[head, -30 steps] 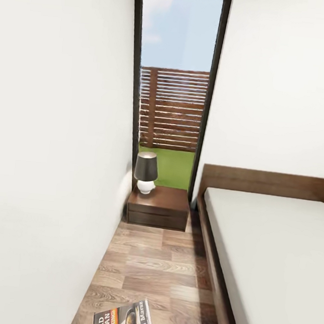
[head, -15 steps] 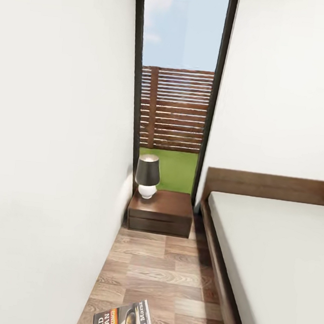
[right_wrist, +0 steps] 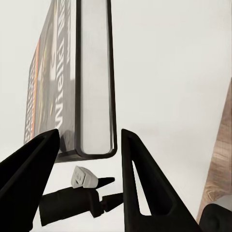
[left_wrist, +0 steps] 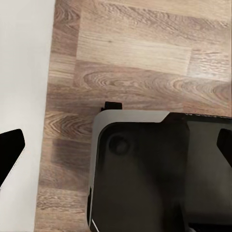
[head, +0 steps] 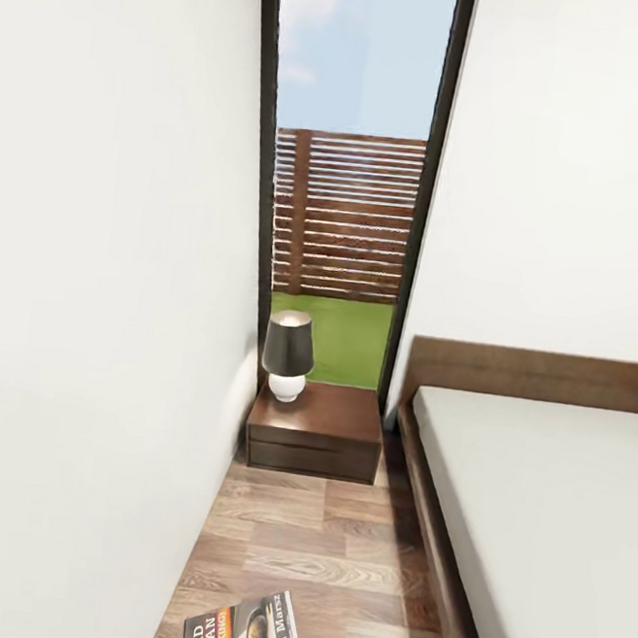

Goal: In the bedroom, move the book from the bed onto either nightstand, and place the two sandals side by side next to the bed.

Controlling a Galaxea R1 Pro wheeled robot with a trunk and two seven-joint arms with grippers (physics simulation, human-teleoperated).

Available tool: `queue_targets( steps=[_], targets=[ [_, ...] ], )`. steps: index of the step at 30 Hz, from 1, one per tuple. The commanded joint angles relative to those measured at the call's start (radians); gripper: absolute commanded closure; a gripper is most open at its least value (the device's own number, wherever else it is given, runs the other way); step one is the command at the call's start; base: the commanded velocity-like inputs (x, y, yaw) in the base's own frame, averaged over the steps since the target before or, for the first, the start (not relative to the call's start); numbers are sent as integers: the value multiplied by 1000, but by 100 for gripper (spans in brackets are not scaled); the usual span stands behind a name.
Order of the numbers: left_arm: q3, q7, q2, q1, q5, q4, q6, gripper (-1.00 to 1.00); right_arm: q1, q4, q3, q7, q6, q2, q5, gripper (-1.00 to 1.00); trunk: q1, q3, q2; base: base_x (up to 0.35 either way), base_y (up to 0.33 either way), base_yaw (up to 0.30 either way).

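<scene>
Bedroom corridor between white wall [head: 93,336] and bed [head: 534,515], plank floor [head: 317,543] running to the tall window [head: 351,166] with fence and grass outside. Against the earlier head frames, the whole picture has shifted: nightstand [head: 316,428] and lamp [head: 287,353] sit a little lower and larger in view, bed headboard lower too. That reads as camera travel forward, not the things moving. Book keeps the same spot at the bottom edge of the head view.

Nightstand stands at the foot of the window, its right side near the bed's head corner. Lamp on its back left corner; front and right of its top bare.

Book [head: 245,630] held in the air over the floor, cover up, well short of the nightstand. In the right wrist view the book [right_wrist: 92,82] stands on edge between the two dark fingers [right_wrist: 140,183] of the right hand [right_wrist: 89,145], page block facing the camera; hand narrowed on its lower end, gripping it.

Left hand [left_wrist: 116,150] points down at the floor beside the wall, over the robot's dark base [left_wrist: 159,174]. Its finger tips show at opposite edges of the view, spread wide, holding nothing.
</scene>
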Motion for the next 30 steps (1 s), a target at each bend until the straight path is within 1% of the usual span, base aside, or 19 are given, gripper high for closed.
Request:
queue_targets(
  steps=[1,10,30],
  targets=[
    [-8,-3,0,0,10,1,-4,-100,0,-1,3,3,11,0,-12,100,1,0,-1,309,1,-68],
    [-8,-3,0,0,10,1,-4,-100,0,-1,3,3,11,0,-12,100,1,0,-1,310,0,-49],
    [-8,-3,0,0,10,1,-4,-100,0,-1,3,3,11,0,-11,100,1,0,-1,311,0,-4]
  ],
)
